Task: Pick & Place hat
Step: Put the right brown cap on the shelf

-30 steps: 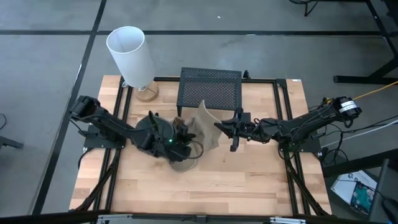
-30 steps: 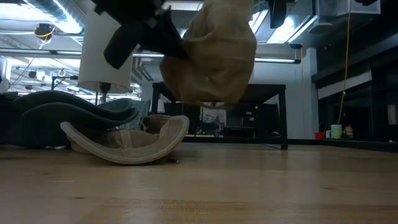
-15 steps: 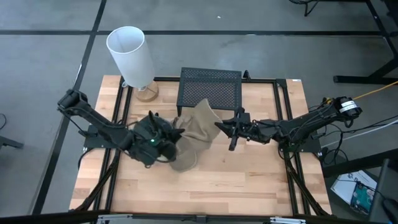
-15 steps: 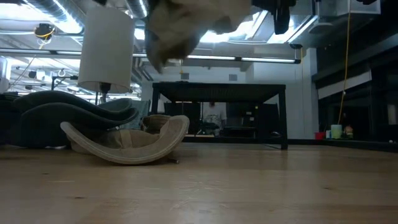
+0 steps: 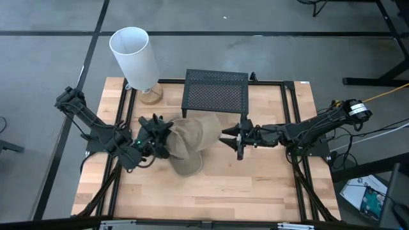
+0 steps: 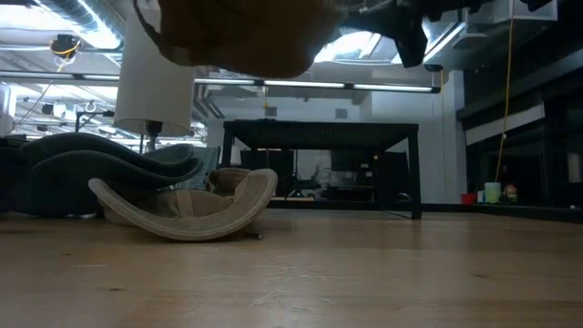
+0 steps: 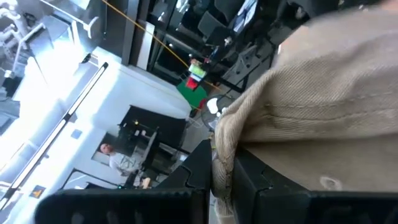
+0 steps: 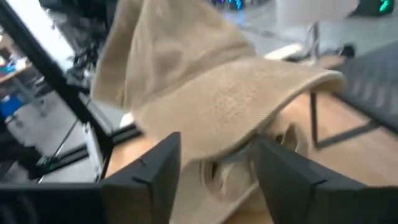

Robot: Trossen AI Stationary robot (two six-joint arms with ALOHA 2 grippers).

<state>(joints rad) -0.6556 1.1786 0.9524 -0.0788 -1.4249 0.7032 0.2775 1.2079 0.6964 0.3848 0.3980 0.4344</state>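
Left gripper (image 5: pixel 167 137), frame centre-left, clamps tan hat (image 5: pixel 192 135) held aloft. Second hat (image 6: pixel 187 208) on table (image 5: pixel 255 185) below. Right gripper (image 5: pixel 238 142), centre, fingers apart, empty.

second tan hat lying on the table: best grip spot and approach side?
Judging by the low view, grip the hat on the table at its upturned brim edge, coming from above. The brim curls up clear of the wood there, so fingers could straddle it; elsewhere it lies flat.

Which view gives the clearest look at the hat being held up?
The right wrist view: the lifted hat shows whole, crown and brim. The high view shows it from above at the left hand; the low view only its underside; the left wrist view the crown's fabric close up.
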